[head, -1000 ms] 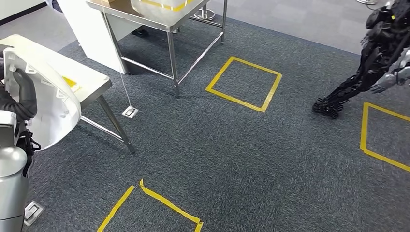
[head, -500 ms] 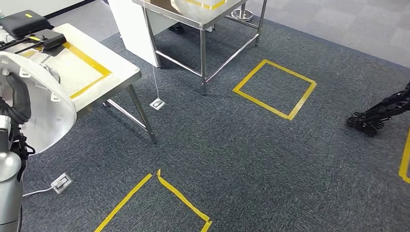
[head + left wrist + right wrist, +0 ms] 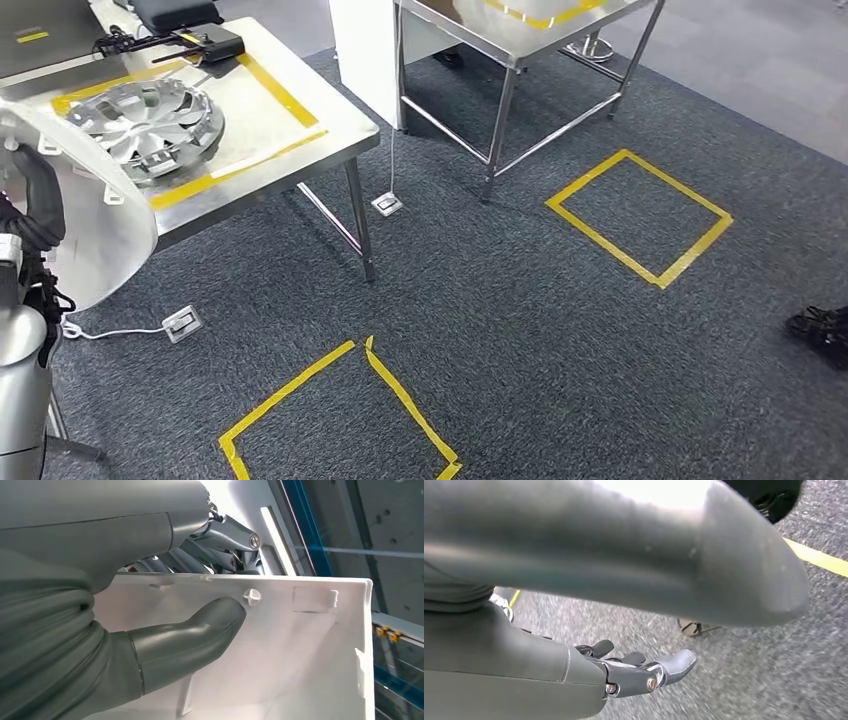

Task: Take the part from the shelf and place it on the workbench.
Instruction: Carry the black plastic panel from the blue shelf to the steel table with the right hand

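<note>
My left hand (image 3: 35,205) grips a large white curved plastic part (image 3: 95,230), held upright at the far left of the head view. In the left wrist view the thumb (image 3: 200,632) presses on the part's ribbed inner face (image 3: 300,655) while the darker fingers (image 3: 225,540) wrap over its rim. The steel workbench (image 3: 335,125) marked with a yellow tape rectangle stands just beyond the part. My right hand (image 3: 639,672) hangs above the carpet, its fingers apart and holding nothing.
A silver wheel cover (image 3: 150,115) lies inside the workbench's tape rectangle, with black devices (image 3: 205,40) at its far end. A second steel table (image 3: 530,40) stands behind. Floor sockets (image 3: 183,322) with a white cable and yellow tape squares (image 3: 640,205) mark the grey carpet.
The whole scene has shifted right as the camera turned left; the workbench and wheel cover have come into sight. My left hand keeps the same hold on the white part.
</note>
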Robot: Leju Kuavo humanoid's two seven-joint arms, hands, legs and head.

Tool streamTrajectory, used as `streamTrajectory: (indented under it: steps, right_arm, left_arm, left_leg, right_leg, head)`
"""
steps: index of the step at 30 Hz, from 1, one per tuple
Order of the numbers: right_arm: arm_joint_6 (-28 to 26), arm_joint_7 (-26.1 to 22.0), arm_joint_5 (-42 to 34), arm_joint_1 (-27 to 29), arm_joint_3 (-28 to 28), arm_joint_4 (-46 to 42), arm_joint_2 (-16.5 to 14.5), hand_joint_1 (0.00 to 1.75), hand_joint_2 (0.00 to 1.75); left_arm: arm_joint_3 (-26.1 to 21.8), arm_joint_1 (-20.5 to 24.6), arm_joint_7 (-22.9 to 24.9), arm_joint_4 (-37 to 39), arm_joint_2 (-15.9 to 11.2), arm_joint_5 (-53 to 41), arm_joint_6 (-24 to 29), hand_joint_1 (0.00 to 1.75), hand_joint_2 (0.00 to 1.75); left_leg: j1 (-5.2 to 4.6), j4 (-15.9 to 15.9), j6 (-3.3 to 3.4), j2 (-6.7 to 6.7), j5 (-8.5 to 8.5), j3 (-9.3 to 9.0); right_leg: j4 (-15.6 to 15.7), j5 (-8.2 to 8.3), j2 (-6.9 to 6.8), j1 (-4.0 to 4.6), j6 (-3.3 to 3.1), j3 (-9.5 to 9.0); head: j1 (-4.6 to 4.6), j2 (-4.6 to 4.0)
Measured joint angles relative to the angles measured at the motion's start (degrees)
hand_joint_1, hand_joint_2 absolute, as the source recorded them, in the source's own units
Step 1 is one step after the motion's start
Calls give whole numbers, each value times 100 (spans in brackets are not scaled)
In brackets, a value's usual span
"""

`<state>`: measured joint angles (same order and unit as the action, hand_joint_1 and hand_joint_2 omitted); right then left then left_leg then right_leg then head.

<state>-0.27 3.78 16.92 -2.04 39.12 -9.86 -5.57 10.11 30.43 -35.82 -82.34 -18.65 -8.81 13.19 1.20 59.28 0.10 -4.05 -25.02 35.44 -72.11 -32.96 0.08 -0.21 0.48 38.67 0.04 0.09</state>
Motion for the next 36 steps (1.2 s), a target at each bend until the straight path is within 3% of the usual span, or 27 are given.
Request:
streamTrajectory:
  steps: [2, 4, 6, 7, 9, 11, 13, 14, 15, 17, 19, 22, 24, 26, 28, 29, 30, 33, 34, 36]
  right_arm:
    - [-12, 2, -9, -3, 0, 0, 1, 0, 0]
    - [-16, 1, -20, -10, 0, 0, 2, 0, 0]
    - [-16, 0, -31, -24, 0, 0, 2, 0, 0]
    - [-13, 0, -34, -30, 0, 0, -2, 0, 0]
    - [-7, -3, -36, -24, 0, 0, -8, 0, 0]
    - [-6, -4, -37, -6, 0, 0, -10, 0, 0]
    - [-6, -2, -39, 8, 0, 0, -11, 0, 0]
    - [-6, -2, -40, 9, 0, 0, -11, 0, 0]
    - [-6, -2, -45, 6, 0, 0, -12, 0, 0]
    - [-6, -3, -57, -1, 0, 0, -12, 0, 0]
    - [-7, -8, -69, -4, 0, 0, -11, 0, 0]
    - [-9, -12, -81, -24, 2, 0, -11, 0, 0]
    - [-12, -13, -88, -31, 3, 0, -11, 0, 0]
    - [-13, -16, -95, -18, 7, 0, -14, 0, 0]
    - [-13, -18, -99, 2, 16, 0, -15, 0, 0]
    - [-13, -20, -101, 9, 21, 1, -15, 0, 0]
    - [-13, -27, -103, 11, 26, 1, -15, 0, 0]
    - [-25, -79, -138, 9, 48, 0, -15, 0, 0]
    - [-33, -98, -162, 2, 68, 0, -15, 0, 0]
    - [-44, -120, -203, -19, 112, 0, -16, 0, 0]
  left_arm:
    - [6, 63, -1, 34, 15, 0, -7, 175, 175]
    - [10, 127, 1, 68, 39, 0, -14, 175, 175]
    - [16, 155, 1, 101, 48, 0, -19, 175, 175]
    - [19, 157, -1, 118, 42, 1, -18, 175, 175]
    - [25, 184, -3, 151, 32, 2, -11, 175, 175]
    - [36, 204, -3, 184, 36, 9, -5, 175, 175]
    - [45, 187, -3, 219, 42, 16, -5, 175, 175]
    - [47, 178, -2, 235, 43, 18, -5, 175, 175]
    - [47, 178, -2, 243, 43, 17, -5, 175, 175]
    - [48, 196, -2, 249, 44, 19, -5, 175, 175]
    - [53, 218, 1, 249, 49, 21, -6, 175, 175]
    - [64, 227, 23, 252, 52, 30, -9, 175, 175]
    - [72, 244, 39, 251, 59, 33, -9, 175, 175]
    - [82, 261, 48, 253, 97, 33, -14, 175, 175]
    - [97, 257, 60, 263, 141, 34, -22, 175, 175]
    - [103, 254, 69, 270, 152, 35, -26, 175, 175]
    - [109, 255, 83, 275, 159, 35, -27, 175, 175]
    - [117, 264, 138, 272, 196, 33, -27, 175, 175]
    - [118, 265, 158, 269, 207, 31, -27, 175, 175]
    - [122, 257, 195, 260, 213, 21, -27, 175, 175]
  left_leg:
    - [6, 3, -42, -164, 20, 9]
    - [15, -6, -112, -302, 53, 38]
    - [30, -52, -203, -431, 103, 70]
    - [33, -57, -237, -422, 111, 92]
    - [10, 166, -282, -127, -49, 222]
    - [-7, 827, -309, 251, -425, 504]
    - [-1, 1419, -339, 359, -654, 736]
    - [1, 1452, -348, 378, -626, 723]
    - [2, 1236, -352, 413, -495, 582]
    - [-18, 468, -331, 620, -201, 125]
    - [-44, 8, -236, 759, -87, -118]
    - [-49, -20, -89, 588, -66, -79]
    - [-19, -34, -20, 464, -32, -61]
    - [1, -38, 19, 345, -7, -36]
    - [1, -30, 30, 198, 7, -9]
    - [2, -25, 27, 116, 13, 0]
    - [3, -21, 19, 33, 19, 3]
    - [6, -13, -31, -173, 43, 14]
    - [7, -15, -63, -223, 54, 26]
    - [10, -46, -149, -306, 86, 45]
  right_leg:
    - [816, 379, 251, -15, -39, -377]
    - [1259, 505, 437, -13, -59, -573]
    - [1301, 519, 347, 0, -97, -583]
    - [1331, 545, 269, -2, -135, -591]
    - [1403, 600, 108, -19, -225, -603]
    - [1425, 614, -54, -2, -271, -599]
    - [1420, 608, -224, 13, -279, -591]
    - [1416, 605, -307, 15, -277, -590]
    - [1409, 597, -387, 14, -269, -593]
    - [1376, 564, -533, 26, -229, -600]
    - [1337, 529, -656, 54, -174, -603]
    - [1318, 501, -776, 62, -82, -616]
    - [1107, 332, -507, 29, -4, -540]
    - [465, -28, -141, 0, 50, -249]
    - [-218, -272, -46, -6, 62, 90]
    - [-312, -239, -37, -8, 55, 147]
    - [-170, -96, -20, -9, 41, 90]
    - [956, 440, 190, -14, -31, -428]
    - [1191, 509, 243, -10, -49, -530]
    - [1304, 529, 229, 17, -87, -567]
  head:
    - [1, 0]
    - [3, 0]
    - [5, 0]
    - [3, 0]
    - [-26, 0]
    - [-54, 0]
    - [-55, 0]
    - [-55, 0]
    - [-56, 0]
    - [-57, 0]
    - [-50, 0]
    - [-43, 0]
    - [-33, 0]
    - [-9, 0]
    - [5, 0]
    - [7, 0]
    - [9, 0]
    - [17, 0]
    - [18, 0]
    - [22, 0]
